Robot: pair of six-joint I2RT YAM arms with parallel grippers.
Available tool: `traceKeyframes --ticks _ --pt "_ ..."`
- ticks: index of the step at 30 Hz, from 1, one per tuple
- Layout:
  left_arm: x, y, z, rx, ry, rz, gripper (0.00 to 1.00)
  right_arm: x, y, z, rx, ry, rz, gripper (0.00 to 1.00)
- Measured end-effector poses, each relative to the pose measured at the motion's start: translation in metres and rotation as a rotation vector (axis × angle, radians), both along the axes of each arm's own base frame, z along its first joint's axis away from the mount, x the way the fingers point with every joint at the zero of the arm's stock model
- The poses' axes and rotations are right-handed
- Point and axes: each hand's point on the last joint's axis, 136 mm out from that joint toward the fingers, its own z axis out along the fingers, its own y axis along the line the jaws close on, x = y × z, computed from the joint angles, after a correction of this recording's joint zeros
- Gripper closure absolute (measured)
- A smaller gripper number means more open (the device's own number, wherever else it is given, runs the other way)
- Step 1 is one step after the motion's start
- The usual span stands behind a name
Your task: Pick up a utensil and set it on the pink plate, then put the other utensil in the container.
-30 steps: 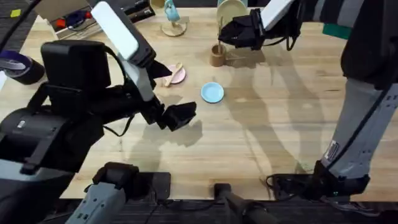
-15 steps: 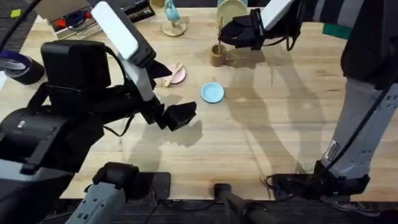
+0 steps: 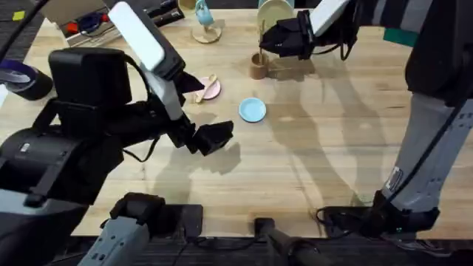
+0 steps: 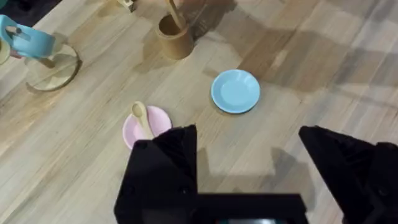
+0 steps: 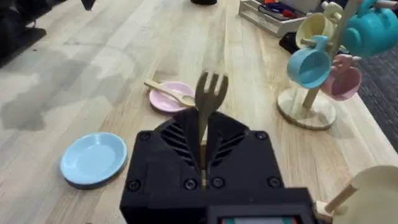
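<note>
1. While the right gripper (image 3: pixel 267 41) hangs at the upper middle of the overhead frame, its fingers are pinched on the fork (image 5: pixel 208 102), tines up, above the container (image 3: pixel 258 66).
2. Lower left of that cup, the spoon (image 4: pixel 142 119) lies across the pink plate (image 4: pixel 157 117), its handle reaching past the rim.
3. Between plate and cup, slightly lower, sits the light blue plate (image 3: pixel 252 110), touching neither.
4. Left of centre, the left gripper (image 3: pixel 219 136) hovers over bare table (image 3: pixel 310 162) with its fingers spread wide, holding nothing.
5. A mug tree (image 5: pixel 323 56) with hanging cups stands at the upper edge, left of the cup.
</note>
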Motion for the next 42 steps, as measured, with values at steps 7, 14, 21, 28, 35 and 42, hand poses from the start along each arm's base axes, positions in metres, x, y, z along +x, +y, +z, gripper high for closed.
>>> traceKeyframes --ticks 7,14,21,28,35,42 --pt "0.000 0.000 0.000 0.000 0.000 0.000 0.008 0.000 0.000 -0.001 0.000 0.000 0.000 0.969" --pt "0.000 0.000 0.000 0.000 0.000 0.000 0.008 0.001 0.000 -0.023 -0.004 0.048 0.000 0.969" --pt "0.000 0.000 0.000 0.000 0.000 0.000 0.008 0.001 0.000 -0.034 -0.006 0.071 0.000 0.969" --pt "0.000 0.000 0.000 0.000 0.000 0.000 0.008 0.001 0.000 -0.034 -0.006 0.070 0.000 0.947" --pt "0.000 0.000 0.000 0.000 0.000 0.000 0.009 0.000 0.002 -0.034 -0.006 0.070 0.004 0.783" --pt "0.000 0.000 0.000 0.000 0.000 0.000 0.008 0.000 0.002 -0.034 -0.005 0.069 0.005 0.403"
